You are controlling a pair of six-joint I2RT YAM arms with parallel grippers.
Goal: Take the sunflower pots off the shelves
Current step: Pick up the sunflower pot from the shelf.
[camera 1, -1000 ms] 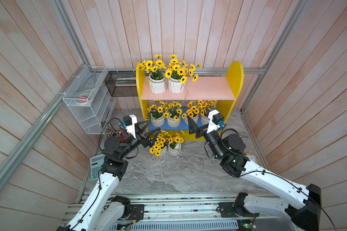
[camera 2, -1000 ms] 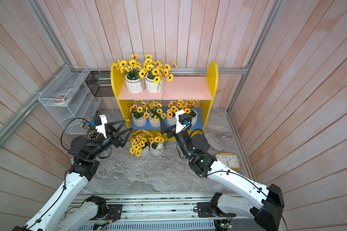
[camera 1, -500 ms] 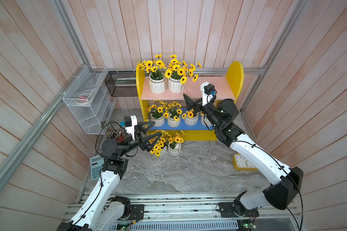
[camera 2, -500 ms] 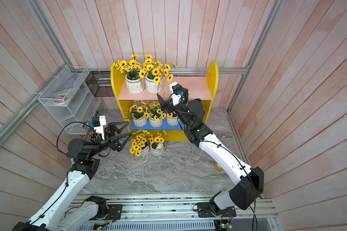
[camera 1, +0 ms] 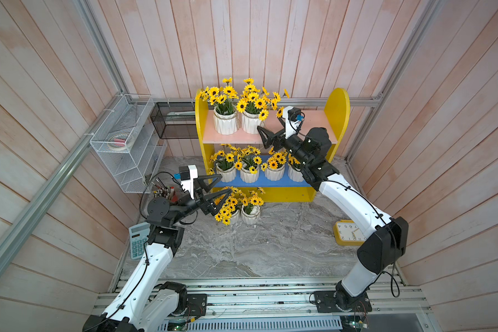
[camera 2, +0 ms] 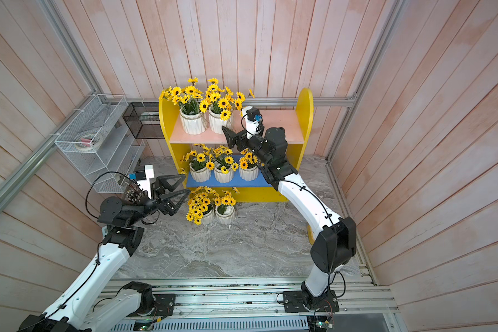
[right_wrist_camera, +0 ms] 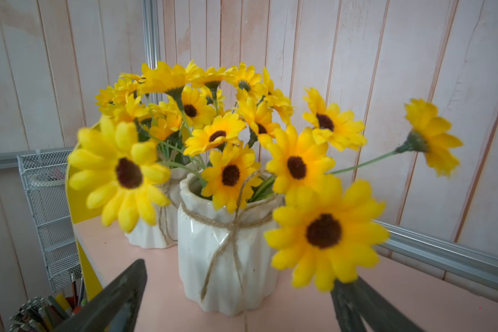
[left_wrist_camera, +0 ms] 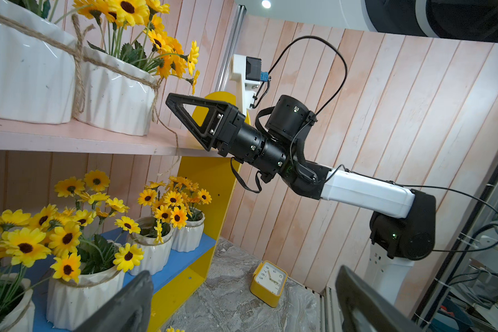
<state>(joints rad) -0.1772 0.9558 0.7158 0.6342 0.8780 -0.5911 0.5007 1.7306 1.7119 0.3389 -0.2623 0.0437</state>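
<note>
My right hand (camera 1: 262, 133), spread wide and empty, faces the near upright pot (camera 1: 251, 122) on the pink board (camera 1: 314, 117); my left hand (camera 1: 226, 185), likewise spread, hangs lower, farther off.

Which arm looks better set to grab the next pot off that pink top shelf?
Right. The right end effector, open, is level with the pink board and aimed at the nearer sunflower pot. The left end effector, also open, is held high above the table.
</note>
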